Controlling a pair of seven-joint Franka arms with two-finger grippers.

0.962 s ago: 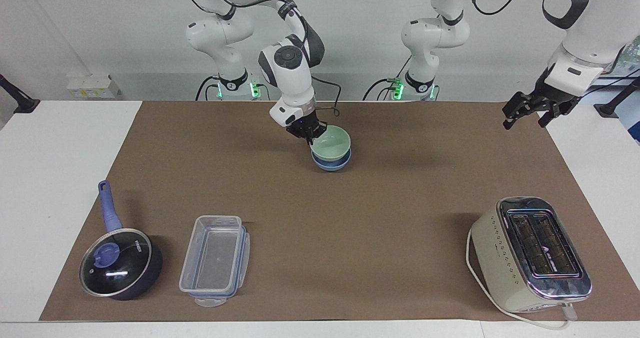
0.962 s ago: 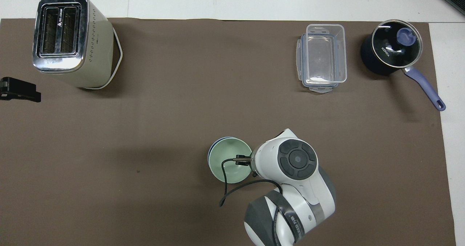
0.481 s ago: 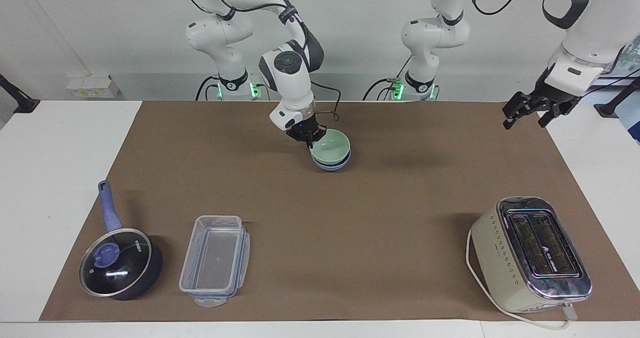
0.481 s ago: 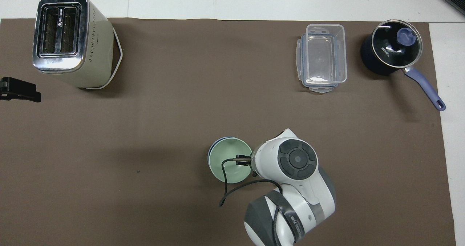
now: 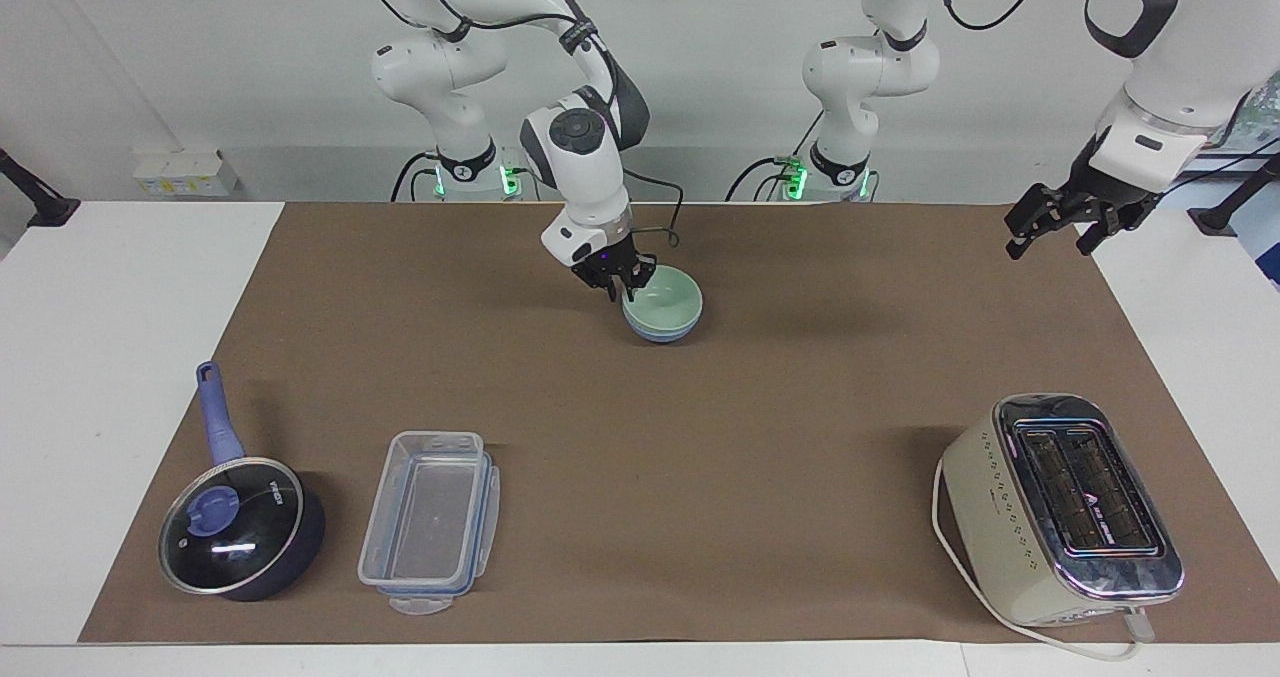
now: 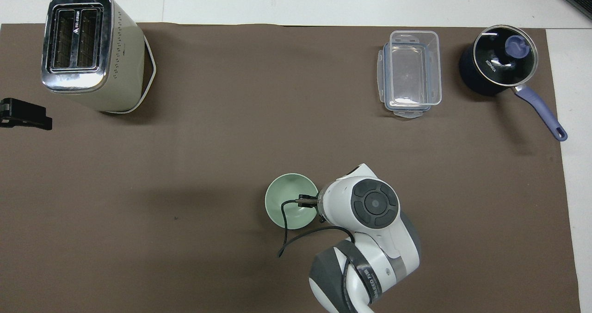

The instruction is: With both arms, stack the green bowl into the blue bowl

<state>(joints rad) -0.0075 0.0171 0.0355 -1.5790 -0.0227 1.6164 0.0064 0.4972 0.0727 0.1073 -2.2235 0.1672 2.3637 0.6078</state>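
Near the robots' edge of the brown mat, about midway along it, the pale mint-green round bowl (image 5: 663, 302) sits nested in the light periwinkle-blue round bowl (image 5: 660, 334) (only a blue sliver shows below it). The right arm's black gripper (image 5: 622, 279) is at the green bowl's rim; whether its fingers pinch the rim, I cannot tell. The left arm waits, its black gripper (image 5: 1058, 219) spread, raised over the mat's edge at its own end. Along the mat's edge farthest from the robots stand a cream toaster (image 5: 1060, 510), a clear plastic container (image 5: 430, 520) and a dark blue lidded pan (image 5: 238, 530).
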